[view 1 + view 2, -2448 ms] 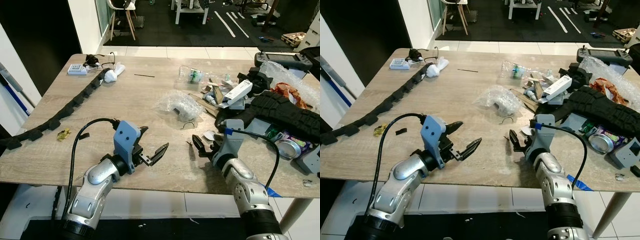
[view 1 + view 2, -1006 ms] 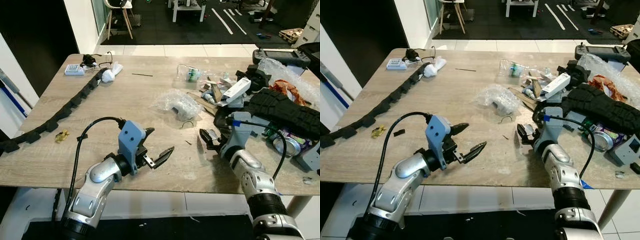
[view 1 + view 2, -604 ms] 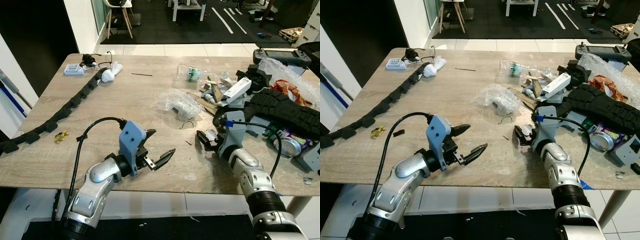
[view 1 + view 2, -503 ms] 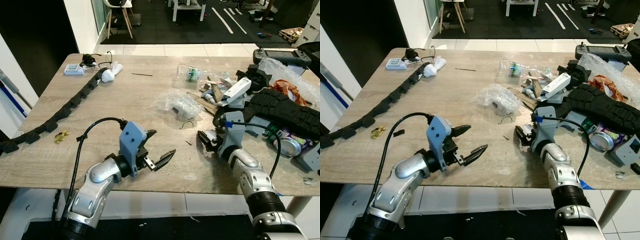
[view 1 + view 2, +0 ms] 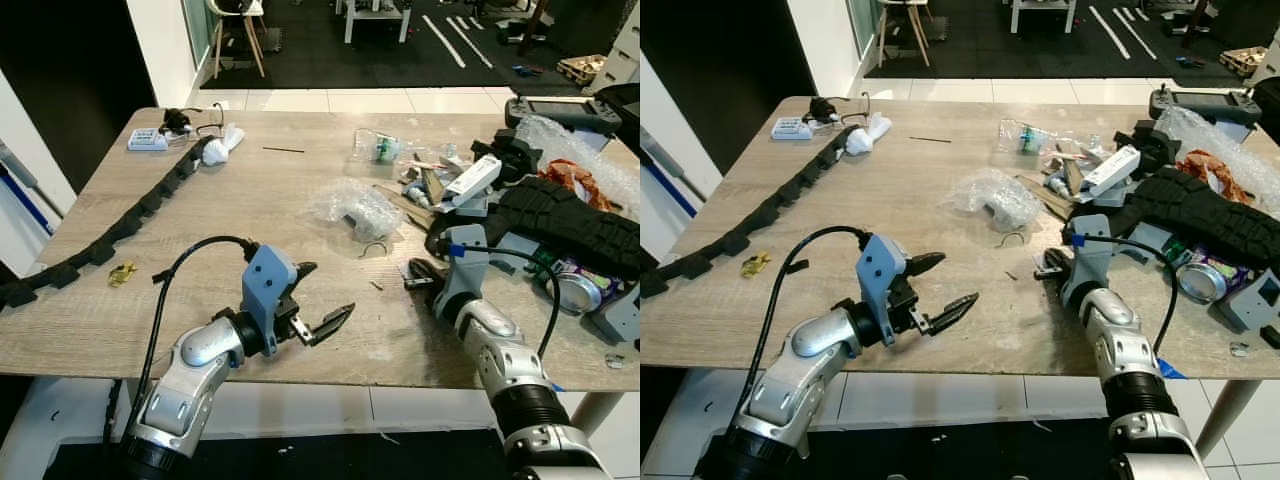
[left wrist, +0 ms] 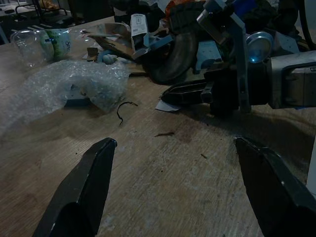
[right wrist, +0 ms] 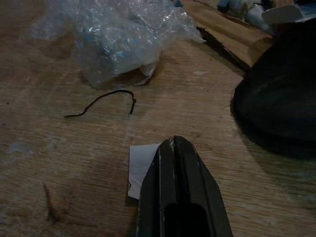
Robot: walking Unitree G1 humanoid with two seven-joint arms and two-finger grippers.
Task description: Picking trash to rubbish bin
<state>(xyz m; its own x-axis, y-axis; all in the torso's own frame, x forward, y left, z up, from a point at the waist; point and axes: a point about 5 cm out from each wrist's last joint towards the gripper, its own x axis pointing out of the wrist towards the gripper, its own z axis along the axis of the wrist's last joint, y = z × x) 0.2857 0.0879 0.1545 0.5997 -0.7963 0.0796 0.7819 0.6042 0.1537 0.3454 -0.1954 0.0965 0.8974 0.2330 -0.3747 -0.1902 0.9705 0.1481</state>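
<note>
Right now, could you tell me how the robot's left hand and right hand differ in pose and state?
The left hand has its fingers spread wide apart, while the right hand has its fingers pressed shut, tips together. The left hand hovers over bare wood near the table's front edge; the right hand sits low over a small white paper scrap, though whether it grips the scrap is unclear. Both have long black fingers and point toward the table's middle.

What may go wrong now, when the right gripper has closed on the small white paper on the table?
The white paper scrap lies flat on the wooden table, so the shut right gripper may hold only its edge and drop it when lifting. The black wire and bubble wrap lie close by and could be dragged along.
</note>
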